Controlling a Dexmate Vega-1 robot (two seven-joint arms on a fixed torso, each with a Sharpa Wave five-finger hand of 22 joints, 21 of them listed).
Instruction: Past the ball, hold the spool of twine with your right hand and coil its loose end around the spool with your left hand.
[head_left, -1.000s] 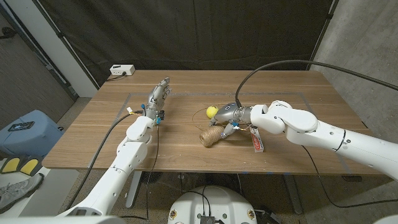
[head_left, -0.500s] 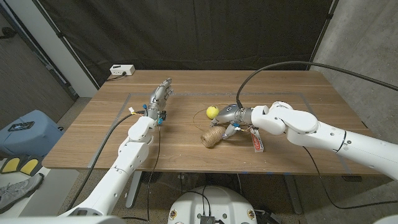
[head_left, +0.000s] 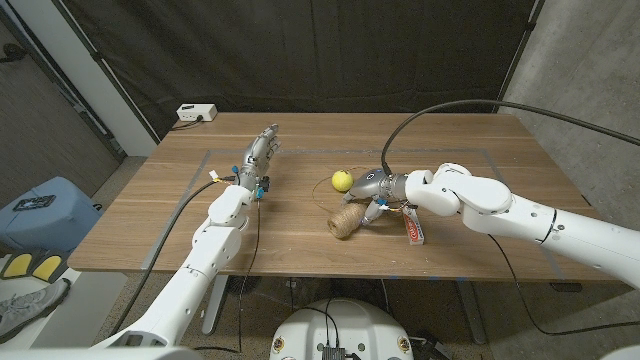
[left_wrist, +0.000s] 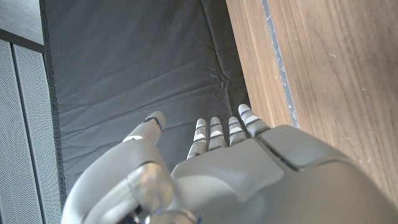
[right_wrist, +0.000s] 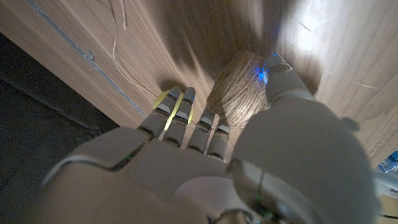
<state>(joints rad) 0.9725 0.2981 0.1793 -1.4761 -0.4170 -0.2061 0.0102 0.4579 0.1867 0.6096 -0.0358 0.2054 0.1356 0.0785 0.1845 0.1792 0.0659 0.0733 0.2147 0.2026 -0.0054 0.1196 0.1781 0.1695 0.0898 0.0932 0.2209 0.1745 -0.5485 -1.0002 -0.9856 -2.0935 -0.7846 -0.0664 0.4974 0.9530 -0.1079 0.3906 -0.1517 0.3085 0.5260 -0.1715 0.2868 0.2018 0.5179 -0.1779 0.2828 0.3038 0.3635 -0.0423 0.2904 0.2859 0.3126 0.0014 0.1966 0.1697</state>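
While right hand nears spool, table's near edge close.

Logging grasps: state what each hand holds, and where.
Left hand holds nothing. Right hand sets its thumb against the spool of twine; hold cannot be told.

The right hand covers the far side of the spool of twine, so contact cannot be judged. In the right wrist view its fingers hide most of the ball. The label of the tube near the desk's front edge is unreadable.
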